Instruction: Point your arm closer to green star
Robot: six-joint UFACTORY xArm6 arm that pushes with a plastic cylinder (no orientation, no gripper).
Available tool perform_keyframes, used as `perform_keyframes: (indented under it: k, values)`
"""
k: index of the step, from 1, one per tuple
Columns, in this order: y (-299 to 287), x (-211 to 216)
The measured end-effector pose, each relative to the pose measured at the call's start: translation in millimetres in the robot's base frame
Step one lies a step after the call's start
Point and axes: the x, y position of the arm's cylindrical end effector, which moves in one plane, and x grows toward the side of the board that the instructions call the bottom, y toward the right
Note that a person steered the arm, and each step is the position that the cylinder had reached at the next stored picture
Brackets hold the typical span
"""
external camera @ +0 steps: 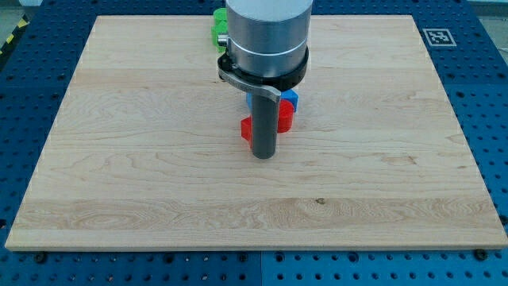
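My tip (263, 156) is the lower end of a dark rod, on the wooden board (119, 159) near its middle. It stands right in front of a red block (285, 117), whose shape is mostly hidden by the rod; a red bit also shows at the rod's left. A blue block (290, 97) peeks out just above the red one, on the rod's right. A green block (217, 27) shows at the view's top, left of the arm's silver body (266, 32), mostly hidden; its shape cannot be made out. The tip is well below it.
The board lies on a blue perforated table (484, 95). A black-and-white marker tag (438, 36) sits off the board's top right corner.
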Motion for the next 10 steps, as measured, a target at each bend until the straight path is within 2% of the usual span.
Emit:
perform_keyframes:
  k: [3, 5, 7, 8, 10]
  values:
    - [-5, 4]
    - [-105, 12]
    - [-118, 10]
    - [-131, -11]
    - [-128, -115]
